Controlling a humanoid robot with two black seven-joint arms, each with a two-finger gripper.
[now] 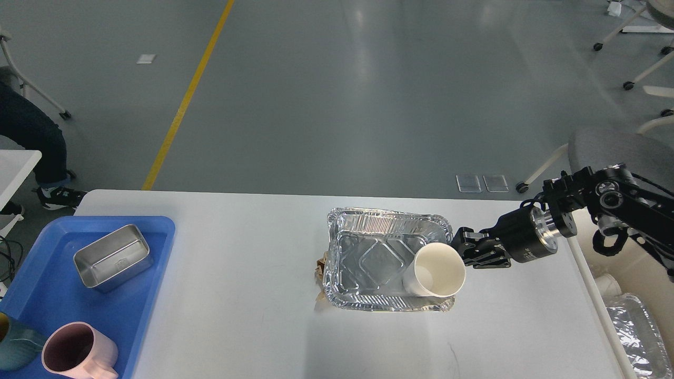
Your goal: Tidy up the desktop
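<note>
The white desktop (pixel 237 263) fills the lower view. A crinkled foil tray (pixel 368 258) lies right of its middle, its right end raised off the surface. A white paper cup (pixel 437 271) leans in the tray's right end, mouth toward me. My right gripper (pixel 463 251) comes in from the right and is closed at the tray's right rim, just behind the cup; its fingertips are partly hidden by the cup. A brown paper scrap (pixel 319 268) pokes out under the tray's left edge. My left gripper is out of view.
A blue plastic tray (pixel 47 300) at the desk's left holds a steel box (pixel 113 257), a pink mug (pixel 79 351) and a teal cup (pixel 13 347). A beige bin (pixel 634 331) holding a foil tray stands off the right edge, a grey chair (pixel 621 150) behind my right arm.
</note>
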